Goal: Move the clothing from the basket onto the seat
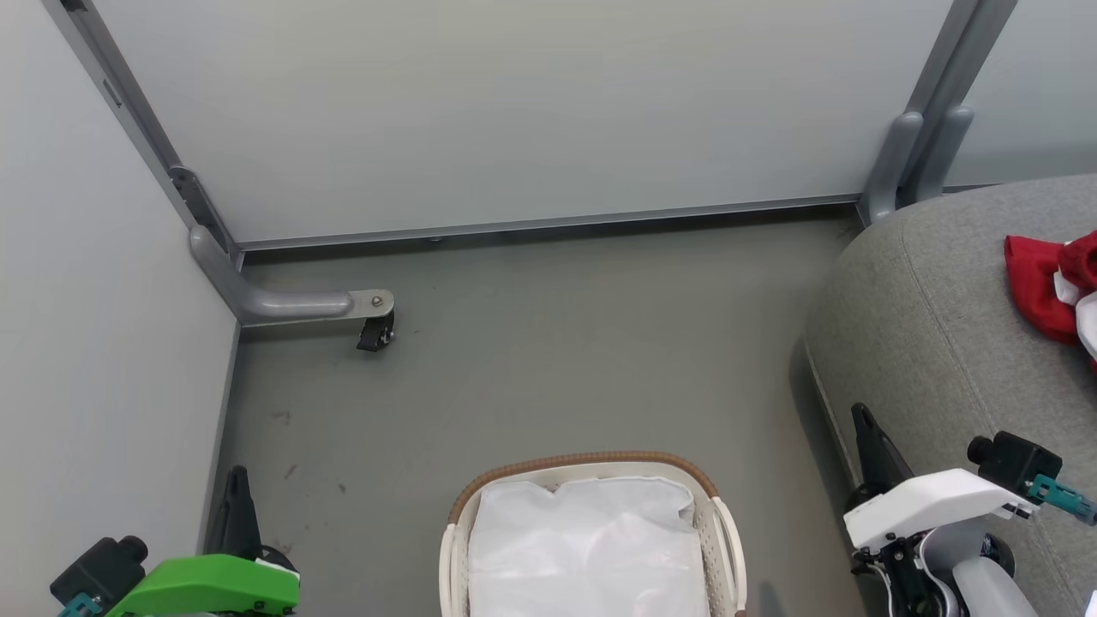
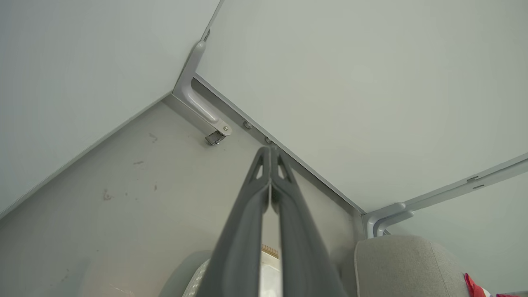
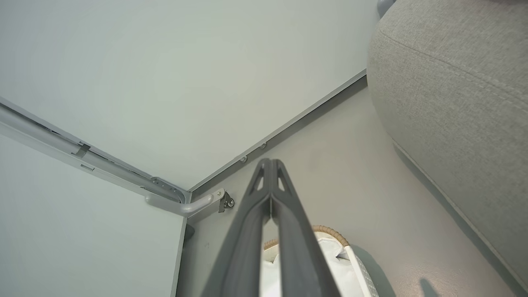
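At the lower left of the head view you have the left claw (image 1: pixel 238 476) over the grey floor (image 1: pixel 531 360). In the left wrist view its dark fingers (image 2: pixel 247 214) meet at the tips, with nothing between them. Up from it, a grey partition foot (image 1: pixel 291 304) ends in a small black wheel (image 1: pixel 375 332).

At the bottom centre sits the basket (image 1: pixel 583 461): cream sides, a brown woven rim, and a thin white liner (image 1: pixel 591 540) lying inside it. The bottom edge cuts it off.

Your right claw (image 1: pixel 860 413) stands at the lower right, against the side of the sofa (image 1: pixel 934 326). The right wrist view shows its fingers (image 3: pixel 251 214) pressed together too – gripping nothing.

The clothing (image 1: pixel 1041 283) lies crumpled on top of the sofa at the right edge, mid-height and well apart from the basket. It is bright red, with white patches showing among the folds. The frame's edge cuts it off, so you cannot tell its long axis or which way it points.
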You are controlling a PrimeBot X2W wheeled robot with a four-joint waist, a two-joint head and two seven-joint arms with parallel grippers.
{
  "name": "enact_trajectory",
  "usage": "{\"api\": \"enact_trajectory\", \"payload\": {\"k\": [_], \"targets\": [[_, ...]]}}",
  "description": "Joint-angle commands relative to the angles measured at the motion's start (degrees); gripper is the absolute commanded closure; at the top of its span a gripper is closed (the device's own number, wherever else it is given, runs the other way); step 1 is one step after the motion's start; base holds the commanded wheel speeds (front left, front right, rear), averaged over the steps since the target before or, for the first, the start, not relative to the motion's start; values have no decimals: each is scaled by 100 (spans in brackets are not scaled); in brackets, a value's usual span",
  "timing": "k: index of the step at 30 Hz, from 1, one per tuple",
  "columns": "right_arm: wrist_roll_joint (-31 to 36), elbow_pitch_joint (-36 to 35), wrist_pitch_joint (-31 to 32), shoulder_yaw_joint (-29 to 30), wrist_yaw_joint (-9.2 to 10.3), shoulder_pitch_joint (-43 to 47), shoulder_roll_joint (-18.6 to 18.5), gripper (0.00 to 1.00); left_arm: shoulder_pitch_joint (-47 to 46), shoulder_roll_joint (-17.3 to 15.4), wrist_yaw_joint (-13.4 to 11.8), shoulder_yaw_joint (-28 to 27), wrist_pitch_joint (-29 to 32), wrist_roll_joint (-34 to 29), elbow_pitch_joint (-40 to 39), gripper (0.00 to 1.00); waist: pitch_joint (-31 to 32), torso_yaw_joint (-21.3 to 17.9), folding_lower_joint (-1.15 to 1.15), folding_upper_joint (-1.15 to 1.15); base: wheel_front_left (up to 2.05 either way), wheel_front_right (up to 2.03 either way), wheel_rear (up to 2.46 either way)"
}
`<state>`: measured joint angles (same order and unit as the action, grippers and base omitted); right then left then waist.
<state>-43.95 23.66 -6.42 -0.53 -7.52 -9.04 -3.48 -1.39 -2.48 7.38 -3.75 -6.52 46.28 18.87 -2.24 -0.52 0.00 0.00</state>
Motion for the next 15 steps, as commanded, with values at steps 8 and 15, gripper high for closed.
{"api": "enact_trajectory", "payload": {"k": [8, 15], "targets": [[-710, -219, 192, 120, 1, 4, -12, 100, -210, -38, 7, -66, 190, 668, -141, 100, 19, 5, 0, 0, 0, 0, 0], [-1193, -310, 323, 191, 2, 44, -4, 100, -250, -40, 8, -92, 321, 1124, -184, 100, 35, 9, 0, 0, 0, 0, 0]]}}
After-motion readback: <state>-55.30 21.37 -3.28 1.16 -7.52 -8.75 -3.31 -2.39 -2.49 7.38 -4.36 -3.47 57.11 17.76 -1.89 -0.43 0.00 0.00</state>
